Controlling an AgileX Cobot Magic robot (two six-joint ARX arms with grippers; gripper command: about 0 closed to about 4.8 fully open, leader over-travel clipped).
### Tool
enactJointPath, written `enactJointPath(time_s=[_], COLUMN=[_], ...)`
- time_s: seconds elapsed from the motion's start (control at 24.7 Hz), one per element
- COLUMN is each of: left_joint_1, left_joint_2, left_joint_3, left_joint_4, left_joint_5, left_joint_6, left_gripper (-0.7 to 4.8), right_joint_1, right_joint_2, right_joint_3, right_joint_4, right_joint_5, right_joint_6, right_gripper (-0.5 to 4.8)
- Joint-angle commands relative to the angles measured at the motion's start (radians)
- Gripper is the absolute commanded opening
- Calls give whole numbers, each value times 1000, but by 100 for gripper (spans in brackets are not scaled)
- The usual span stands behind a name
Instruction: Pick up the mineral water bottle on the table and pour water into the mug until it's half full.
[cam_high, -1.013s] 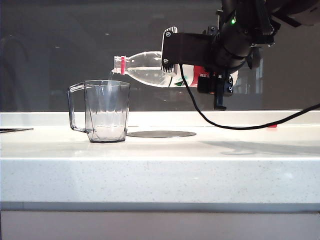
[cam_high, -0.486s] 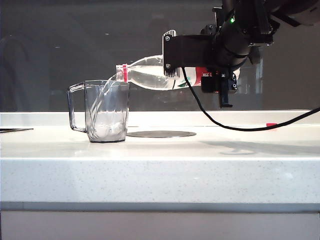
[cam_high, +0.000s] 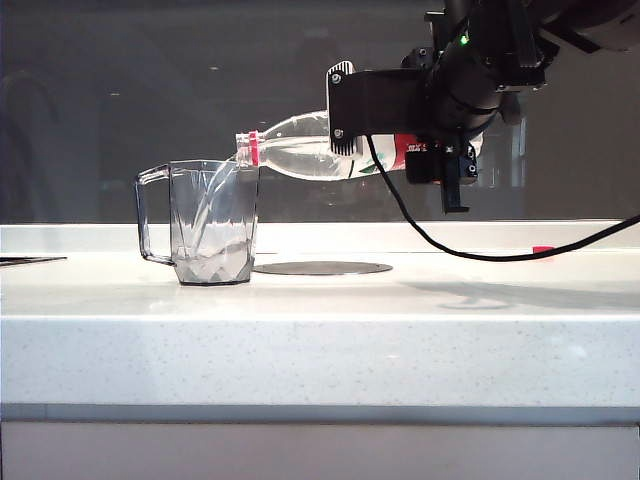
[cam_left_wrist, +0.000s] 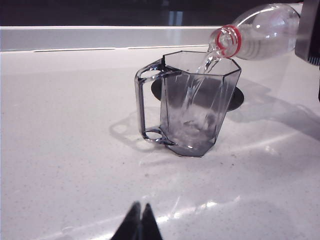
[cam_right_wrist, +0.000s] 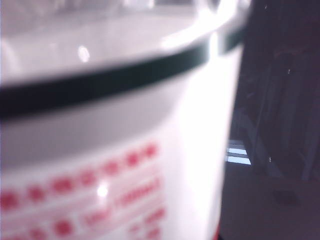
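Observation:
My right gripper (cam_high: 350, 140) is shut on the mineral water bottle (cam_high: 300, 150) and holds it almost level above the table (cam_high: 320, 340). The red-ringed neck tilts slightly down over the mug's rim. A thin stream of water (cam_high: 208, 205) runs from the mouth into the clear grey mug (cam_high: 212, 225), where a shallow layer lies at the bottom. The left wrist view shows the mug (cam_left_wrist: 192, 105), the stream (cam_left_wrist: 200, 75) and the bottle's mouth (cam_left_wrist: 227, 41). My left gripper (cam_left_wrist: 139, 222) is shut and empty, well short of the mug. The bottle's label (cam_right_wrist: 115, 150) fills the right wrist view.
A dark round disc (cam_high: 322, 268) lies flat on the table just right of the mug. A black cable (cam_high: 470, 255) sags from the right arm to the low back ledge (cam_high: 100, 237). A small red item (cam_high: 543, 250) sits at the back right.
The bottle's neck has dropped and moved right, closer over the mug's rim. The trickle has become a steady stream, and water has gathered in the mug's bottom.

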Motion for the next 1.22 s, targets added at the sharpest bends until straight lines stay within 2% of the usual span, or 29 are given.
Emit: enactJointPath(time_s=[0.04,0.97,1.22], left_joint_1=[-1,-2,-2], left_joint_2=[1,1,1], left_joint_3=[2,2,2], left_joint_4=[9,9,10], left_joint_5=[2,3,2], left_joint_6=[2,2,2], left_gripper=[-4,-4,-4], right_joint_1=[2,2,23], right_joint_2=[-11,-11,-11], right_joint_3=[12,12,12], right_joint_4=[60,77,76], right_joint_5=[6,6,7], right_joint_6=[-2,-13,70], right_gripper=[241,241,241])
